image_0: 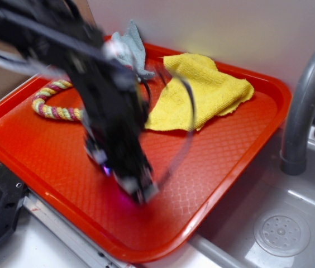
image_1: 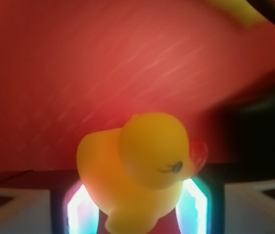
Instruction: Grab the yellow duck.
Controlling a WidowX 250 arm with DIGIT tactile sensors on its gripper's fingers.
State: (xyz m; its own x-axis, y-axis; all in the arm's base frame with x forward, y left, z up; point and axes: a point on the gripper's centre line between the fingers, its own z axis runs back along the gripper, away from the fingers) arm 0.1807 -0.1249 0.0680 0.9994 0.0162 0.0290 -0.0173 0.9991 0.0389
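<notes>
The blurred black arm (image_0: 90,72) reaches down from the far left, its gripper (image_0: 132,187) pointing almost straight down, jaws closed around the yellow duck (image_1: 137,165).

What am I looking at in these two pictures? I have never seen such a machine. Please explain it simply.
The black blurred shape is a robot arm; its tip, the end effector, grasps things. The exterior picture looks from outside at a red tray beside a grey sink. On the tray lie a yellow cloth, a grey cloth and a coloured rope ring. The wrist picture comes from a camera on the arm itself. It shows a yellow duck very close, between the end effector's fingers, apparently held.
</notes>
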